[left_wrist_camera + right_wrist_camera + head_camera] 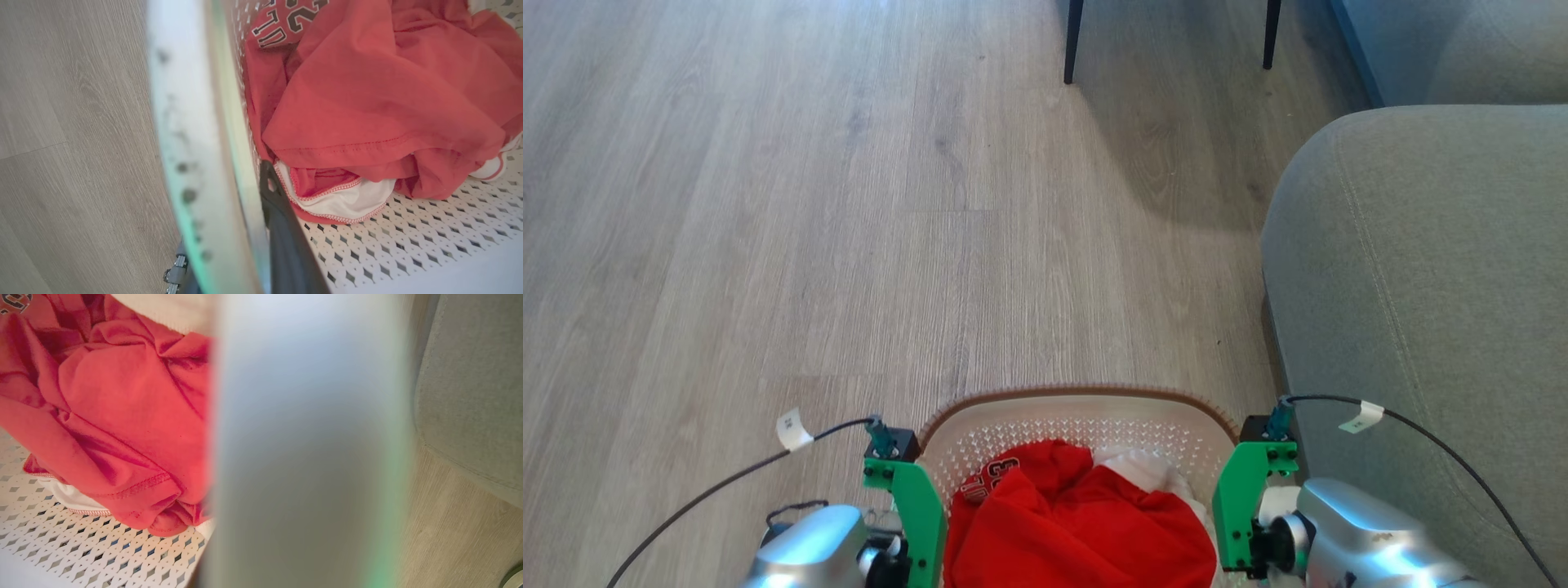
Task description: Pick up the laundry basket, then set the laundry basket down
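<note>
Item: laundry basket (1078, 412). Cream-white perforated plastic with a brown woven-look rim. It sits at the bottom centre of the head view, over the wood floor (849, 204) and between the two arms. Whether it rests on the floor or hangs above it cannot be told.

Contents: a red garment (1070, 531) with printed lettering, heaped across most of the inside. A white garment (1143, 469) lies under it and behind it. The left wrist view shows a white piece with red stitched edging on the perforated bottom.

Left gripper (913, 523): green bracket at the basket's left side. In the left wrist view its jaws straddle the side wall. One dark finger (286, 237) lies inside along the wall, and the other is outside and mostly hidden. The jaws look clenched on the wall.

Right gripper (1241, 523): green bracket at the basket's right side. In the right wrist view a blurred pale band crosses the middle and the fingers are hidden. Jaw state cannot be told.

Surroundings: a grey sofa (1421, 286) just beside the basket on the robot's right. Two dark chair legs (1072, 41) stand far ahead. A black cable with a white tag (792, 429) runs from each wrist.
</note>
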Controlling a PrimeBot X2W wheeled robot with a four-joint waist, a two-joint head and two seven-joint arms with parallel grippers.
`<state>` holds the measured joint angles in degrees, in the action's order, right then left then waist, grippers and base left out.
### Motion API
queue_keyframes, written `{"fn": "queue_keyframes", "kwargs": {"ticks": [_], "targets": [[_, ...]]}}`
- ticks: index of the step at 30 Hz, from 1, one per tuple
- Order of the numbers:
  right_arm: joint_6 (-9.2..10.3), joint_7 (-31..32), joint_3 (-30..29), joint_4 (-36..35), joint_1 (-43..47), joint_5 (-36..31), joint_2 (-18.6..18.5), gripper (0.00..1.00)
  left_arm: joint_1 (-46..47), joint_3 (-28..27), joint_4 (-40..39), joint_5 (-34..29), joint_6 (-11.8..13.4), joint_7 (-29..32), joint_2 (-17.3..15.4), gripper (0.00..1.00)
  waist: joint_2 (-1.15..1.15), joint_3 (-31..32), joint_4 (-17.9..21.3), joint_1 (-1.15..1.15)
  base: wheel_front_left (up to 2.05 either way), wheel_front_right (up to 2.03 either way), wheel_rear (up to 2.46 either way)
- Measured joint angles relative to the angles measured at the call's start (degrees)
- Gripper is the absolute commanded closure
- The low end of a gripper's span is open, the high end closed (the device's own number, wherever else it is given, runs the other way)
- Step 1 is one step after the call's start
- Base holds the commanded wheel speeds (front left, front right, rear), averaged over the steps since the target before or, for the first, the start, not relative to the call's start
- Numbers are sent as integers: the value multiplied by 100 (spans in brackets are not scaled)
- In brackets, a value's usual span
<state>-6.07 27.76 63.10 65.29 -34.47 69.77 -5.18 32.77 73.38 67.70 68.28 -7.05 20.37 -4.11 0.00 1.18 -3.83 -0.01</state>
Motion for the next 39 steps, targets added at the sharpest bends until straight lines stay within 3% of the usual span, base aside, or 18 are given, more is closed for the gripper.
{"fn": "queue_keyframes", "kwargs": {"ticks": [39], "targets": [[0,-65,422,64,-43,443,-2,100,-3,26,-12,91,1,80,-2,100,-1,-12,2,0,0,0,0]]}}
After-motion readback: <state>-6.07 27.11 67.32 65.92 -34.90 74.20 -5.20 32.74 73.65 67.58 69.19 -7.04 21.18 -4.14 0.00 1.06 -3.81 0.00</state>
